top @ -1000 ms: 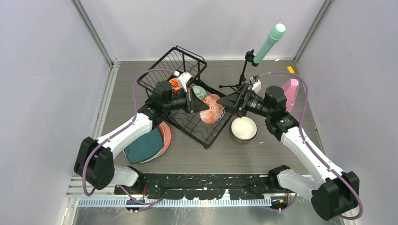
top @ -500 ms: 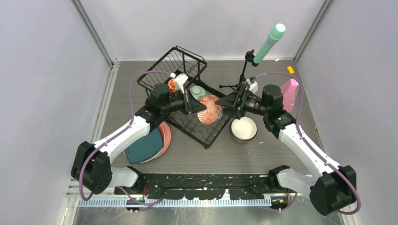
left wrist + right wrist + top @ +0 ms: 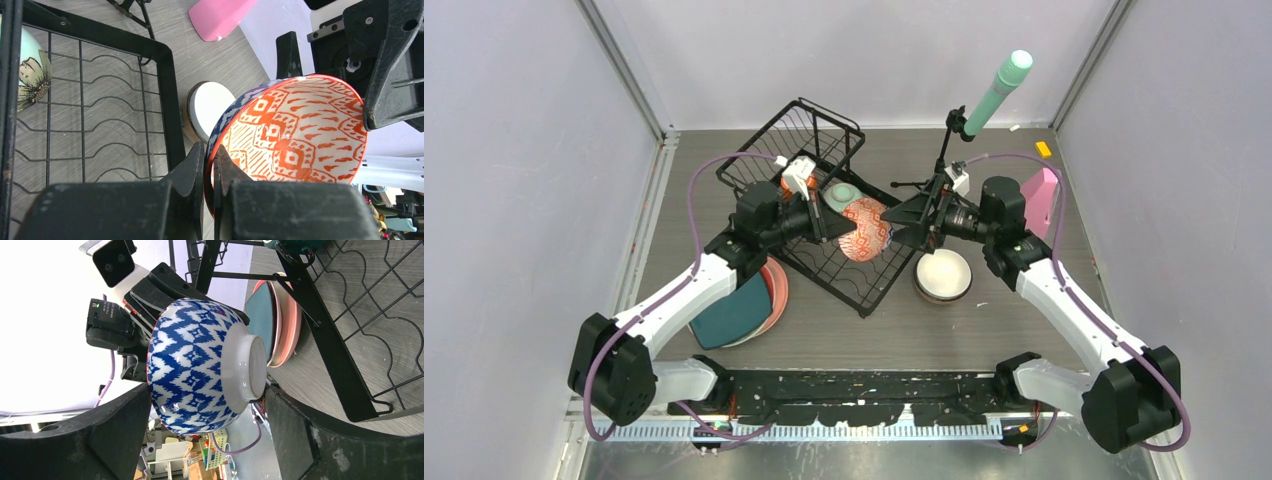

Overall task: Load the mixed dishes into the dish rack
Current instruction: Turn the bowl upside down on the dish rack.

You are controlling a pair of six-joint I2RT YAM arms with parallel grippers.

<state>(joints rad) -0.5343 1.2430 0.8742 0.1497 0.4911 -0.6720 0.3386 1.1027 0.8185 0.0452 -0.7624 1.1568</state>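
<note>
Since a second ago, the right end effector (image 3: 902,222) has spread its jaws wider, and the blue-patterned bowl (image 3: 866,228) has shifted slightly toward the counter's (image 3: 904,335) left edge. The left end effector (image 3: 210,170) is clenched on the bowl's rim, one finger inside the orange-patterned interior and one outside. It holds the bowl on edge above the tray part of the dish rack (image 3: 167,100). The right end effector is released, its fingers standing on either side of the bowl's blue underside. A white bowl (image 3: 943,275) sits on the counter just beside the rack's right rim. Stacked plates (image 3: 734,310) lie at its left.
</note>
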